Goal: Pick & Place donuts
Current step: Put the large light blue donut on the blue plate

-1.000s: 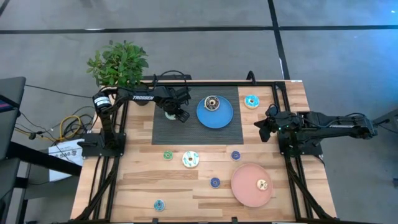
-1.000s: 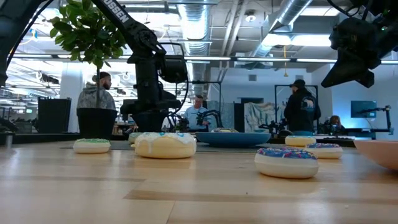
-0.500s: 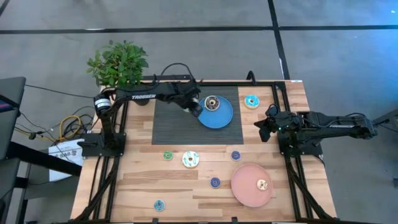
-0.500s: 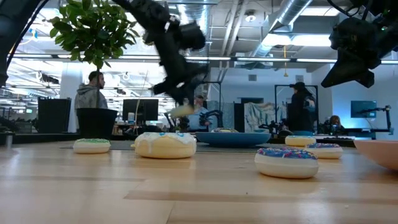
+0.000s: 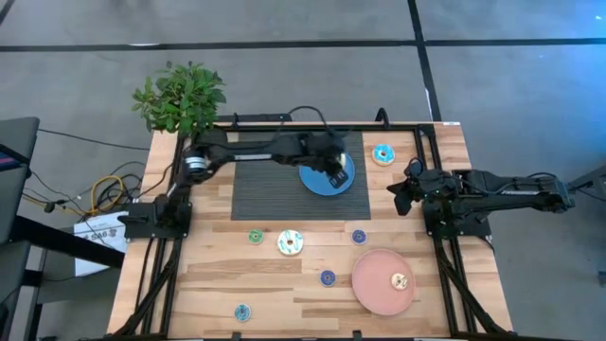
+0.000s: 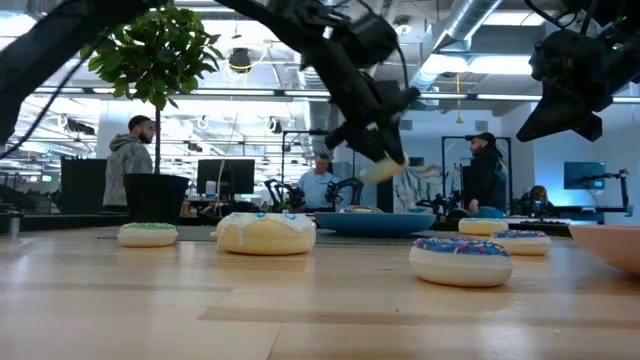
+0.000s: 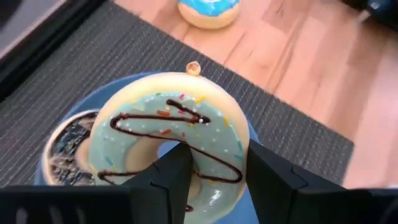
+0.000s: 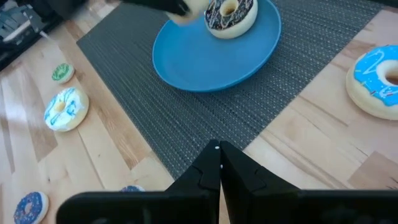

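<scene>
Holding a pale green-iced donut (image 7: 168, 146) in my left gripper (image 5: 333, 173), I can see its fingers clamped on the ring's near edge. It's cream-sided, laced with a dark chocolate drizzle and scattered coloured sprinkles, and it hangs over the blue plate (image 5: 312, 180) on the dark mat (image 5: 265, 194). Already lying on that plate is a dark brown donut (image 8: 231, 14) with pale speckles, just beside the one I'm carrying.

My right gripper (image 5: 399, 200) waits at the table's right side, fingers pressed together, nothing in them.

Off the mat at the far right corner sits a larger blue-iced donut (image 5: 383, 153) with a white squiggle. On the bare wood in front of the mat: a small green one (image 5: 256, 237), a larger white-and-turquoise one (image 5: 290, 242), and a small dark blue one (image 5: 359, 237). Nearer me, another small blue one (image 5: 327, 278) and a small turquoise one (image 5: 242, 313). One tan donut (image 5: 401, 280) rests on the pink plate (image 5: 374, 289).
</scene>
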Robot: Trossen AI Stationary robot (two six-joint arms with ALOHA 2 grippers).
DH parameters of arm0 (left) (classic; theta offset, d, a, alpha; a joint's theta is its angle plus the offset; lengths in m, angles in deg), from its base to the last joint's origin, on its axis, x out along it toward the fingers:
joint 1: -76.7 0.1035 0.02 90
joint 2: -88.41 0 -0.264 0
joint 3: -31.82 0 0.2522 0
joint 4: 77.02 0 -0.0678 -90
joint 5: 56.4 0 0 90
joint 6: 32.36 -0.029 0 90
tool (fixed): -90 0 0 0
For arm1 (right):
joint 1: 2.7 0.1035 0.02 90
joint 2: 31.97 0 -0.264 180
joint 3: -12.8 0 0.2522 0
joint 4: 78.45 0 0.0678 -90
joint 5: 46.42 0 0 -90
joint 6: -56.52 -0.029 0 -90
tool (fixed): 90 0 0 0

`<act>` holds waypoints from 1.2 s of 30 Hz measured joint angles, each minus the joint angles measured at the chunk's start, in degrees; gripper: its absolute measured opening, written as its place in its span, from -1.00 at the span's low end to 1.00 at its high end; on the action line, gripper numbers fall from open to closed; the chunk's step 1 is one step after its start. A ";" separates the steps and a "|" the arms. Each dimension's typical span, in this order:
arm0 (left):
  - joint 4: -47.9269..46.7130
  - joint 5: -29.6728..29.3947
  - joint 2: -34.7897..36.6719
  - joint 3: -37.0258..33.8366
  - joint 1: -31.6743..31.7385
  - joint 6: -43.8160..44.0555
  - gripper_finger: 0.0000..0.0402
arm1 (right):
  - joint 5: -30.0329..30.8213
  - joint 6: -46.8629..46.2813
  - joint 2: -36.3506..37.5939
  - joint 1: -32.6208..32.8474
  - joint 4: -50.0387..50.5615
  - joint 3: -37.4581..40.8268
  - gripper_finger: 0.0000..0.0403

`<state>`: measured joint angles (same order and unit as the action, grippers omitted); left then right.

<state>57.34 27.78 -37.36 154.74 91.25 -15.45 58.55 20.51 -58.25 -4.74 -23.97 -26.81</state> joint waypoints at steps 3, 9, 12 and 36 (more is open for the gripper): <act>-3.66 0.10 -4.66 5.99 0.27 -1.48 -0.34 | 0.08 0.00 0.00 -0.05 0.01 0.00 -1.00; -7.23 1.14 -11.66 13.89 0.36 -3.67 -0.34 | 0.08 -0.01 0.05 0.00 0.05 0.00 -1.00; -7.27 2.61 -13.22 14.96 0.34 -4.91 -0.34 | 0.10 -0.02 0.05 0.01 0.10 0.00 -1.00; -3.30 -1.97 -13.25 14.42 0.56 -10.45 -0.25 | 0.13 -0.02 0.05 0.02 0.18 0.00 -1.00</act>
<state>54.04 25.81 -50.61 169.15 91.81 -25.90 58.67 20.49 -58.20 -4.72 -23.79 -26.81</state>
